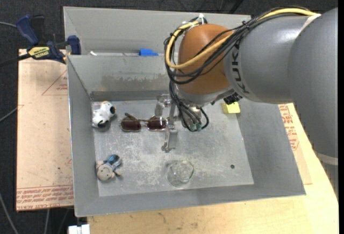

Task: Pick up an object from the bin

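My gripper (165, 124) hangs low over the middle of the bin, open. One finger (161, 105) stands behind the right end of a pair of dark red-brown sunglasses (141, 124), and the other finger (170, 141) stands in front of it. The sunglasses lie flat on the bin floor, stretching left from the gripper. A clear glass cup (180, 172) lies a little in front of the gripper, near the bin's front wall.
A white and black plush toy (102, 113) sits at the left, behind the sunglasses. A small tan and blue toy (107, 169) lies in the front left corner. The arm's orange cover and cables hang over the back right of the bin.
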`<state>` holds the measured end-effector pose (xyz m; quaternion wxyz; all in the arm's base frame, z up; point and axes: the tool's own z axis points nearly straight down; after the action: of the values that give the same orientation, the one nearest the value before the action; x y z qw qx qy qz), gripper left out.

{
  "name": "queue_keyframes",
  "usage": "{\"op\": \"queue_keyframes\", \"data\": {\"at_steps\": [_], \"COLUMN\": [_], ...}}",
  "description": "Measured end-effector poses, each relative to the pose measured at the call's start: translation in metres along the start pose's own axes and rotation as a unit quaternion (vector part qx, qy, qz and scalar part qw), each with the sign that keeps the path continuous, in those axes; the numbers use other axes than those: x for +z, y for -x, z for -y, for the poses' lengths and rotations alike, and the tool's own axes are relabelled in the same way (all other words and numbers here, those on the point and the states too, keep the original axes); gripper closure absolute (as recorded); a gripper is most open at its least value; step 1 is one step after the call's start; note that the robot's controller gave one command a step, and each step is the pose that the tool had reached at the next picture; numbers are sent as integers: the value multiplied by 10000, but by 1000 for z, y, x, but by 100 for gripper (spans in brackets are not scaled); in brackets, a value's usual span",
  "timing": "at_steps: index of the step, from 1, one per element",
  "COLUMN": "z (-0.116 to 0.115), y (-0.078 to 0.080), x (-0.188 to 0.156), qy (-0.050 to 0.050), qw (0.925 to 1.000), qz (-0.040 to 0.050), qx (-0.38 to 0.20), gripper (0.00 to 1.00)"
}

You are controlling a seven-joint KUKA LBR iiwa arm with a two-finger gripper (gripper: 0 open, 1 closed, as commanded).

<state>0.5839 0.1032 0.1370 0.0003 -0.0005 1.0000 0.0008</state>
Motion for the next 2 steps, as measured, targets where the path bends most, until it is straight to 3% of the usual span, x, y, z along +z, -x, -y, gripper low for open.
{"op": "queue_keyframes", "data": {"at_steps": [1,2], "z": [-58,-58], "y": [39,39], "x": [66,66], "qy": [8,9], "qw": [9915,9915], "qz": [10,10], "qx": [-1302,-1300], "gripper": [100,100]}}
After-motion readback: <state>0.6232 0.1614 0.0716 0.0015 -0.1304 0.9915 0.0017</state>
